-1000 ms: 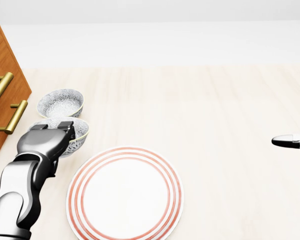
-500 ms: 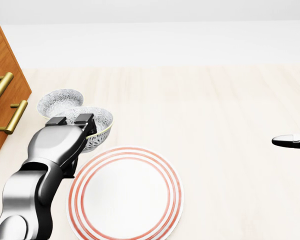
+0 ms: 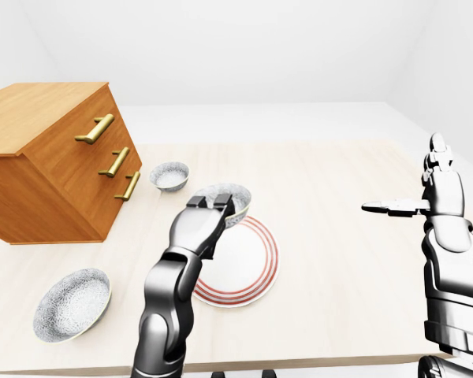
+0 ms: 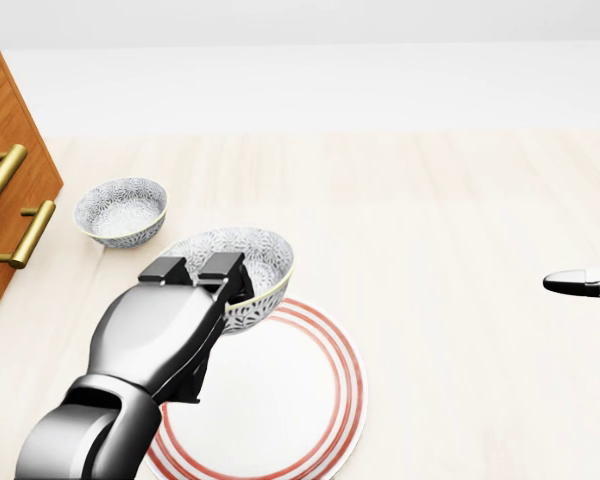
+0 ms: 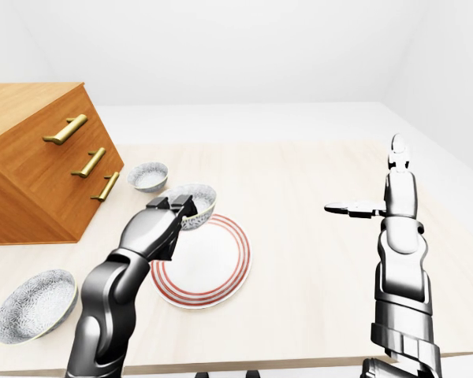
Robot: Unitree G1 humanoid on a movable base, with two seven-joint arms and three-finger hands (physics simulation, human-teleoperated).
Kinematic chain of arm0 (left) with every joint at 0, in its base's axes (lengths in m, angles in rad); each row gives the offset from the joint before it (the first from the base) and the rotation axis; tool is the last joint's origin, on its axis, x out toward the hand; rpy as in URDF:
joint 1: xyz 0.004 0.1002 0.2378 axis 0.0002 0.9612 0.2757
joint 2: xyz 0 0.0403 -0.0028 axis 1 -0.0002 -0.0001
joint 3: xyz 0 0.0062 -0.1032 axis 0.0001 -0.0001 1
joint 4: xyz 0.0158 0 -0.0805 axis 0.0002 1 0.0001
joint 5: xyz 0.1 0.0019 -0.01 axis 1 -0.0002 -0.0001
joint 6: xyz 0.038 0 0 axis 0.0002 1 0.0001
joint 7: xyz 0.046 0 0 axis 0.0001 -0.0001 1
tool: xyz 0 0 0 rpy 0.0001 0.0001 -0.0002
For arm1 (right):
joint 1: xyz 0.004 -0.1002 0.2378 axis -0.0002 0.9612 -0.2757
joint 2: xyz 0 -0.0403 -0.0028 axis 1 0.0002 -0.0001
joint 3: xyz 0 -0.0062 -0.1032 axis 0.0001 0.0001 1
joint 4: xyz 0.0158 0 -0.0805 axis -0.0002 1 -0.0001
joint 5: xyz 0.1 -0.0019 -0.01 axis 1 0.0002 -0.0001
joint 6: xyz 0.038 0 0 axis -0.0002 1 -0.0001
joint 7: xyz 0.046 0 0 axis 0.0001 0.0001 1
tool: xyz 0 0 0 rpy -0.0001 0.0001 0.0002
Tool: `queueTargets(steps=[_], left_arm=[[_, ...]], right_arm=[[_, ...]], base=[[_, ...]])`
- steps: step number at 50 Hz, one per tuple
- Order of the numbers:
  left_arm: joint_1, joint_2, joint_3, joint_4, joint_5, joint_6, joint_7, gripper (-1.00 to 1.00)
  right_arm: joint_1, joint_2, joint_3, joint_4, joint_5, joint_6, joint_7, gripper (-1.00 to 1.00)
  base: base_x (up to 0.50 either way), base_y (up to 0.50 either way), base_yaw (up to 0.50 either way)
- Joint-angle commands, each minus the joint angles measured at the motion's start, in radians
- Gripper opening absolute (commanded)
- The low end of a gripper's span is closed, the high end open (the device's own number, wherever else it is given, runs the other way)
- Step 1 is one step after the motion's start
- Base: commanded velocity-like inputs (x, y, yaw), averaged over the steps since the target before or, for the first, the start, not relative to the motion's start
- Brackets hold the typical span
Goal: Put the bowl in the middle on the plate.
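My left hand (image 4: pixel 202 272) is shut on the rim of a patterned grey-white bowl (image 4: pixel 242 272), held tilted above the upper left edge of the red-ringed plate (image 4: pixel 300 400). Part of the plate is hidden under my left arm. A second patterned bowl (image 4: pixel 121 210) stands on the table at the upper left of the head view. A third bowl (image 3: pixel 71 302) sits near the lower left of the left-eye view. My right hand (image 3: pixel 394 207) hovers open at the right, far from the plate.
A wooden drawer chest (image 3: pixel 51 161) with brass handles stands at the left on the pale wooden table (image 4: pixel 450 220). The table's near edge (image 3: pixel 299 364) runs along the bottom of the left-eye view.
My left hand has lifted the bowl away from beside the upper-left bowl and carried it right and down, over the plate's edge. The right hand has stayed still.
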Motion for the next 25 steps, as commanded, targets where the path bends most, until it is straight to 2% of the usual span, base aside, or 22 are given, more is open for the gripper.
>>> queueTargets(steps=[1, 11, 25], left_arm=[[0.11, -0.04, -0.099, -0.117, 0.022, 0.0, 0.011, -1.0], [0.217, -0.022, -0.174, -0.16, 0.022, 0.0, 0.057, -1.0], [0.286, 0.016, -0.233, -0.135, 0.007, 0.0, 0.133, -1.0]], right_arm=[[0.0, 0.0, 0.0, 0.0, -0.002, 0.0, 0.001, 1.0], [-0.007, -0.001, 0.006, 0.033, -0.004, 0.0, -0.004, 1.0], [-0.01, -0.004, 0.01, 0.055, 0.001, 0.0, -0.009, 1.0]], base=[[0.0, 0.0, 0.0], [0.0, 0.0, 0.0], [0.0, 0.0, 0.0]])
